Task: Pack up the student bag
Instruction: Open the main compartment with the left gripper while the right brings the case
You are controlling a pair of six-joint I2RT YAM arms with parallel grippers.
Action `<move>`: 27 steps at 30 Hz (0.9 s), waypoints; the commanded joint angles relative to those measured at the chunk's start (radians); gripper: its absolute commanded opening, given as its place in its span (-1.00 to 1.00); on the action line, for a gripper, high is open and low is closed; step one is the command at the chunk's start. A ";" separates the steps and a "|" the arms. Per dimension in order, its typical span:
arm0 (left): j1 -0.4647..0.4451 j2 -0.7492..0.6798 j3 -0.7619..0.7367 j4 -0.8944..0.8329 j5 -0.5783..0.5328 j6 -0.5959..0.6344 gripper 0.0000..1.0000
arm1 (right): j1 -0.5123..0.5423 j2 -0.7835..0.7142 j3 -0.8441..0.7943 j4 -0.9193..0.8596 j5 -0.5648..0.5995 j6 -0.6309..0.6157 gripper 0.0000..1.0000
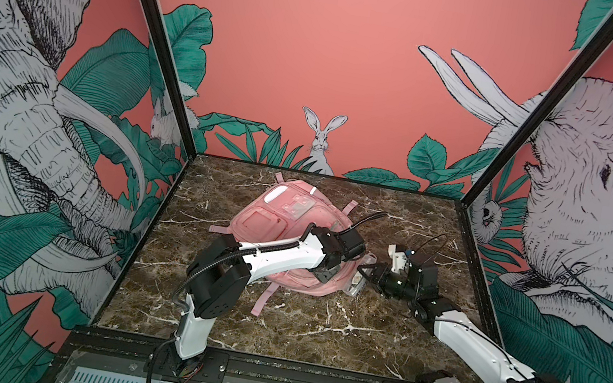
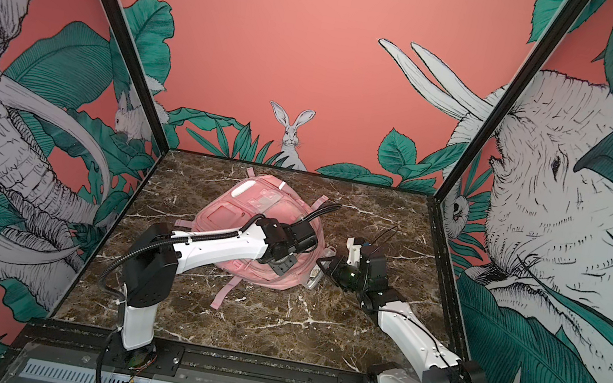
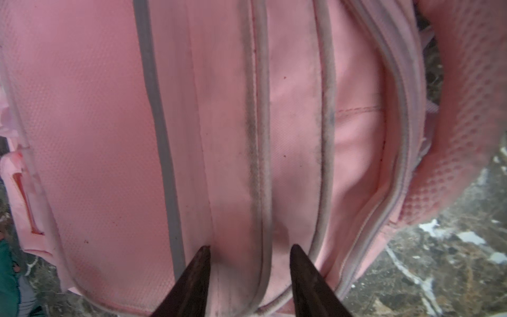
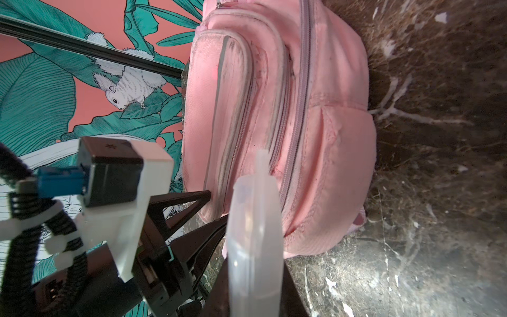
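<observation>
1. The left claw (image 3: 249,247), half open, touches the student bag's (image 1: 282,222) near end, a piped seam (image 3: 263,164) between its tips (image 3: 200,263).
2. The right claw (image 1: 364,275) grips a clear plastic case (image 1: 355,289) just beside the bag's right side.
3. The bag lies on the desk (image 1: 295,325), nearer its far edge.

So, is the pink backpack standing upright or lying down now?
Lying down. In both top views the student bag rests flat on the marble table, its front pockets facing up.
</observation>
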 commanded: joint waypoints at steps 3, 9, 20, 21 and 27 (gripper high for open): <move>0.003 -0.036 0.033 -0.026 -0.031 0.018 -0.28 | -0.004 0.011 0.018 0.053 -0.028 0.012 -0.88; 0.010 -0.074 0.050 -0.029 -0.035 0.022 -0.82 | -0.003 0.031 0.018 0.085 -0.042 0.020 -0.88; 0.060 -0.196 0.063 -0.038 -0.034 0.026 -1.00 | 0.049 0.121 0.065 0.194 -0.057 0.056 -0.85; 0.071 -0.213 0.059 -0.032 -0.022 0.026 -1.00 | 0.060 0.140 0.077 0.211 -0.052 0.064 -0.85; 0.133 -0.279 0.028 0.006 0.065 0.012 -1.00 | 0.117 0.276 0.184 0.340 -0.037 0.154 -0.85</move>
